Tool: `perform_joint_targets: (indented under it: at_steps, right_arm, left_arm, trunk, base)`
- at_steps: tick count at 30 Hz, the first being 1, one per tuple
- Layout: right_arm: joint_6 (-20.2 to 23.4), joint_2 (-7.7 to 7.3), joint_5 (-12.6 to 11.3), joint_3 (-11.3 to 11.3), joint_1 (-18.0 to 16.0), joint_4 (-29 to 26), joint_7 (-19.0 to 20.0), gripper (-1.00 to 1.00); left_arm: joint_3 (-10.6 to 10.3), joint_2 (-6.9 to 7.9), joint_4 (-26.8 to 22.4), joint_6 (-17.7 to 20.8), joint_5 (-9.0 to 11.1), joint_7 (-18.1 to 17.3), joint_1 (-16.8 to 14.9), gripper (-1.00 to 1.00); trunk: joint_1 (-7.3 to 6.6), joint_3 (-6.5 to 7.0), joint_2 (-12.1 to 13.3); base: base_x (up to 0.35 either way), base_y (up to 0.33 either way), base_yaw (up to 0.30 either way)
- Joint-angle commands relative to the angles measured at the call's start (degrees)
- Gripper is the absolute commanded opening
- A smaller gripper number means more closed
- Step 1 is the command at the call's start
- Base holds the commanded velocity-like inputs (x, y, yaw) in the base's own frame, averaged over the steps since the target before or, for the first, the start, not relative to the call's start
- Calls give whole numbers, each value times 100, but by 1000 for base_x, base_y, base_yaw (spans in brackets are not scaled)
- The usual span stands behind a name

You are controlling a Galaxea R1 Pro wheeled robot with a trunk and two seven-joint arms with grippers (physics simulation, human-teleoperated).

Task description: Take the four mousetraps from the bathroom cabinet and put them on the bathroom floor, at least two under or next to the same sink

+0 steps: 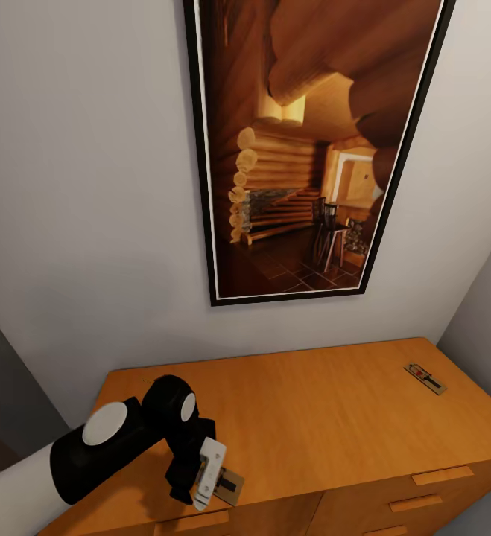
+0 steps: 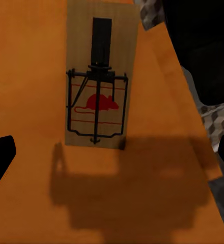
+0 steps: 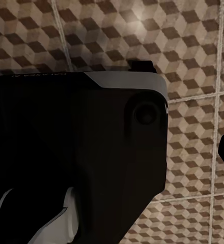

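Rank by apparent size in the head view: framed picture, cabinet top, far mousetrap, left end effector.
1. Framed picture and cabinet top: both cropped by the frame, too close to rank.
2. Left end effector: looks big partly from nearness to the camera.
3. Far mousetrap: smallest, toward the cabinet's right end.

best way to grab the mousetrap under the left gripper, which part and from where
Probably straight down from above, fingers across the two long edges of the mousetrap near the bare wood end. It lies flat on the cabinet top by the front edge, so only its thin sides are free. The left gripper hangs over it, open.
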Motion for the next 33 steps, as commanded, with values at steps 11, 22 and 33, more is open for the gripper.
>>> perform_joint_targets:
  at_steps: [11,22,33]
  right_arm:
    - [30,-6,-52,49,-3,-10,-25,100]
    - [23,-7,-52,49,1,-9,-25,100]
    - [21,-7,-55,49,-3,-9,-25,100]
  left_arm:
    - [-37,-110,-9,68,-667,-36,-9,100]
    - [-70,-139,-9,69,-871,-36,-8,100]
    - [-342,-143,-9,69,-925,-36,-8,100]
  trunk:
    - [4,-13,-13]
    - [4,-13,-13]
    - [4,-13,-13]
  base:
    - [0,0,0]
    - [0,0,0]
    - [0,0,0]
